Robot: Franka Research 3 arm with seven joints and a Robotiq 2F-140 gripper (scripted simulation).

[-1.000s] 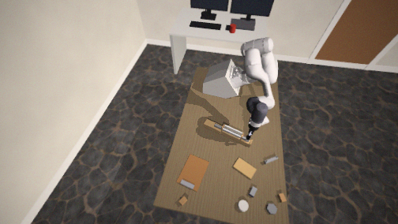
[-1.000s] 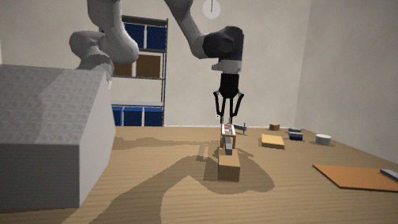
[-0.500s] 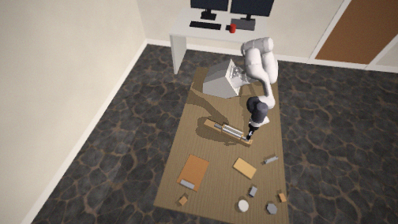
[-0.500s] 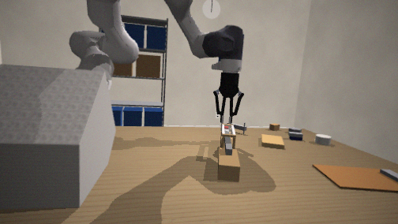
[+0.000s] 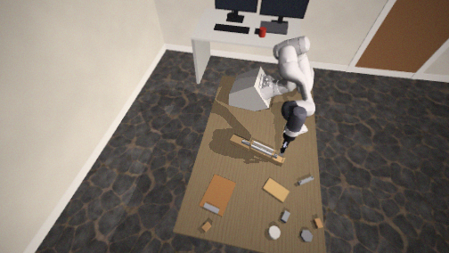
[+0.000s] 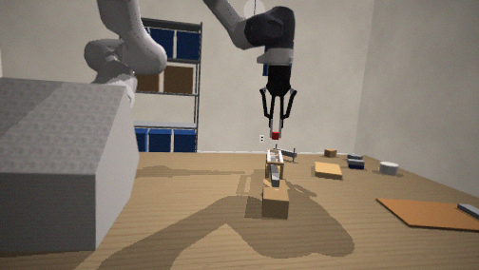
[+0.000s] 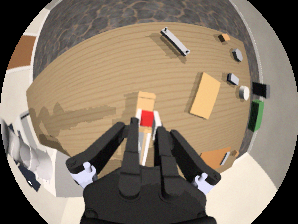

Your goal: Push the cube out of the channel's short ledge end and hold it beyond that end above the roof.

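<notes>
My gripper (image 5: 282,151) (image 6: 276,132) (image 7: 146,116) points down and is shut on the red cube (image 6: 276,136) (image 7: 146,118), which shows between and below the fingertips. The channel, with its wooden base (image 5: 235,139) (image 6: 276,205) (image 7: 146,99) and pale roof bars, stands below. In the exterior view the cube is above the roof, with a visible gap larger than the cube's height. In the wrist view it appears over the ledge end, just past the bars. A grey stick (image 6: 275,178) lies in the channel and reaches out over the opposite end. The cube is not clear in the top view.
A yellow block (image 5: 276,190) (image 6: 328,170) (image 7: 205,95) and a grey bracket (image 5: 306,180) (image 7: 175,41) lie beyond the ledge end. An orange board (image 5: 218,194) (image 6: 428,214) lies to one side. A large grey box (image 5: 249,91) (image 6: 47,204) stands near the arm's base.
</notes>
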